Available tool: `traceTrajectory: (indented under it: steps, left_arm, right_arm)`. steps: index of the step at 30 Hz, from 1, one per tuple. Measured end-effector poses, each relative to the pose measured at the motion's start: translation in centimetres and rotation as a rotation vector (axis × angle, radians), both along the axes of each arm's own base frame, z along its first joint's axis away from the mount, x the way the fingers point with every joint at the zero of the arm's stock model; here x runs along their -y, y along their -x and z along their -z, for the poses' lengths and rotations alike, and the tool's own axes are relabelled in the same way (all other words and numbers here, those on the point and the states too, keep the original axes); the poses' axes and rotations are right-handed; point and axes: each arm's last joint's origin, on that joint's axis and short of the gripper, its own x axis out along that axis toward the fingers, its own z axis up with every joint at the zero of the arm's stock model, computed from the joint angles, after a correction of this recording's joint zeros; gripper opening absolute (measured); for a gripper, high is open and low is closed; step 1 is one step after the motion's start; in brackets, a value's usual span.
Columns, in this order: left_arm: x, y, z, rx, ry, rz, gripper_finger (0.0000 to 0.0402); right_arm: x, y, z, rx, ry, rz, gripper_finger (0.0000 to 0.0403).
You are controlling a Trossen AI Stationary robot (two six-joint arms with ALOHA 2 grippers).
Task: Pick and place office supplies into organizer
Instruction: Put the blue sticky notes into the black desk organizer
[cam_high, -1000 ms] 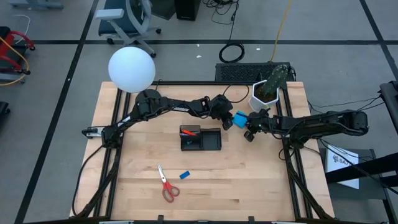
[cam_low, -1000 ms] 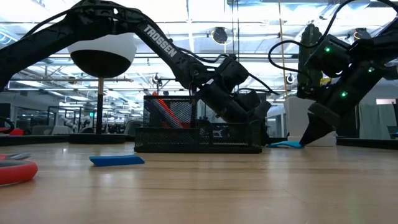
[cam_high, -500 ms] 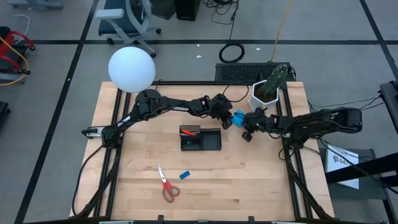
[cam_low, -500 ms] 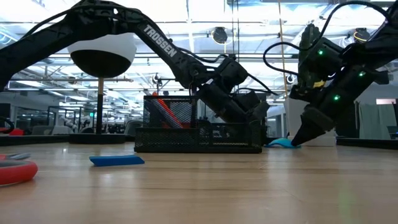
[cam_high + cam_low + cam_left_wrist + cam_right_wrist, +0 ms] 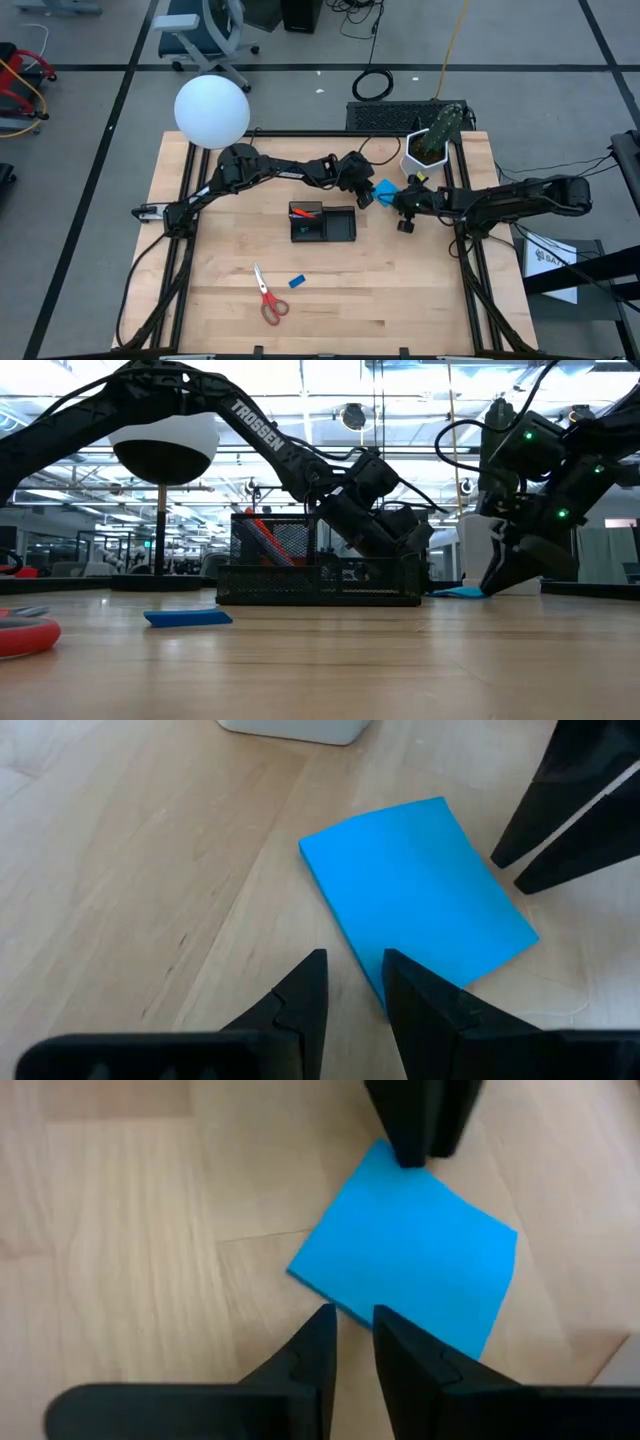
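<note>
The blue note pad lies flat on the table between the left gripper and the right gripper, just beyond the black organizer and near the white cactus pot. Both grippers sit at the pad's edges with jaws narrowly parted and nothing between them. With two sets of fingers crowding one thin pad, they may collide, or push it away across the wood instead of lifting it.

1. The surface is pale, smooth wood with visible grain.
2. The blue note pad looks like matt paper.
3. The organizer is black wire mesh.
4. The lamp globe is smooth matt white.
</note>
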Motion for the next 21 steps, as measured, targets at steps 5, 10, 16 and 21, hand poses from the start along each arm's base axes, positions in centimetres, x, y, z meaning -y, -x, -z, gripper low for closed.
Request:
traceTrajectory:
  steps: [5, 10, 16, 21]
  left_arm:
    - [-0.01, 0.01, 0.01, -0.001, 0.001, 0.001, 0.0104]
    - [0.00, 0.01, 0.01, -0.001, 0.001, 0.002, 0.0104]
    - [0.00, 0.01, 0.01, -0.001, 0.002, 0.002, 0.0104]
    - [0.00, 0.01, 0.01, -0.001, 0.002, 0.002, 0.0104]
  right_arm:
    - [-0.14, -0.04, -0.05, -0.057, 0.116, -0.077, 0.0101]
    - [-0.26, -0.08, -0.12, -0.121, 0.232, -0.174, 0.0152]
    - [-0.33, -0.16, -0.12, -0.202, 0.361, -0.266, 0.0181]
    - [-0.23, -0.21, 0.34, -0.263, 0.403, -0.276, 0.0185]
